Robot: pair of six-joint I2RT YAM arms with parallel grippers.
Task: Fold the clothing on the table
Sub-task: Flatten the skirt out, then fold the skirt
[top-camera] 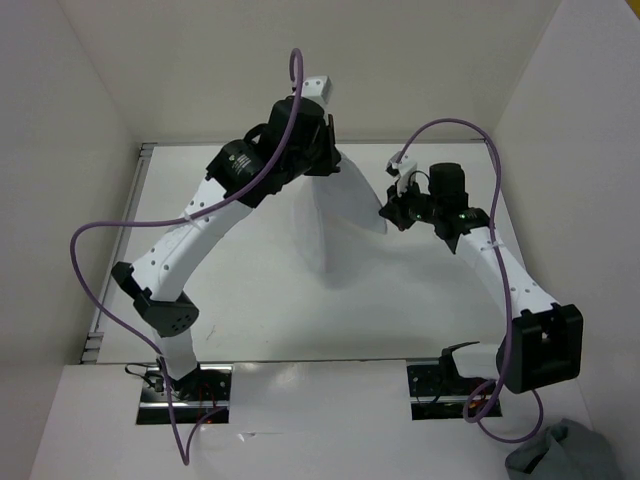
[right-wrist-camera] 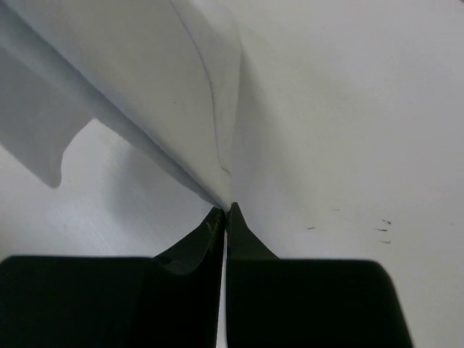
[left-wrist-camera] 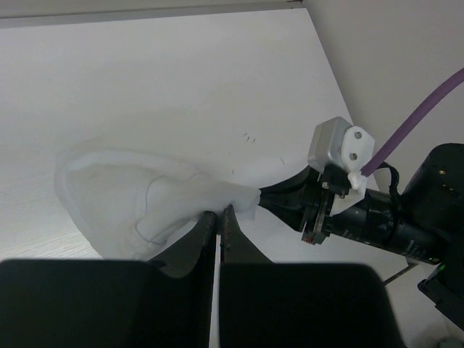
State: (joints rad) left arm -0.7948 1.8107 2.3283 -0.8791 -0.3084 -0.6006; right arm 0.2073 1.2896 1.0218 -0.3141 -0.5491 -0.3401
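The clothing (top-camera: pixel 350 200) is a thin white piece, nearly the same white as the worktop (top-camera: pixel 260 310), and it hangs stretched between the two arms over the far middle of that surface. It casts a soft grey shadow on the worktop just below it. From the pictures it cannot be told whether its lower part touches the surface.

White walls (top-camera: pixel 60 150) close the worktop in on the left, far and right sides. A grey-blue cloth bundle (top-camera: pixel 565 455) sits at the near right corner of the top view, well apart from the garment and beside the right arm's base. A purple cable (top-camera: pixel 88 265) loops out wide from the left arm, and a second one arches over the right arm. Nothing lies between the two arms apart from the garment itself.

The left hand (left-wrist-camera: pixel 219 214) is clenched, its two dark fingers pressed together with the garment's edge at their tips, and the fabric spreads away from them in a wrinkled fan to the left of its own camera view. The right hand (right-wrist-camera: pixel 226 212) is likewise clenched, pinching a narrow corner of the garment, and the cloth rises from its fingertips in a smooth sheet with one fold line. The two hands are near each other, the right hand holding the tapered end well below the left hand's grip.
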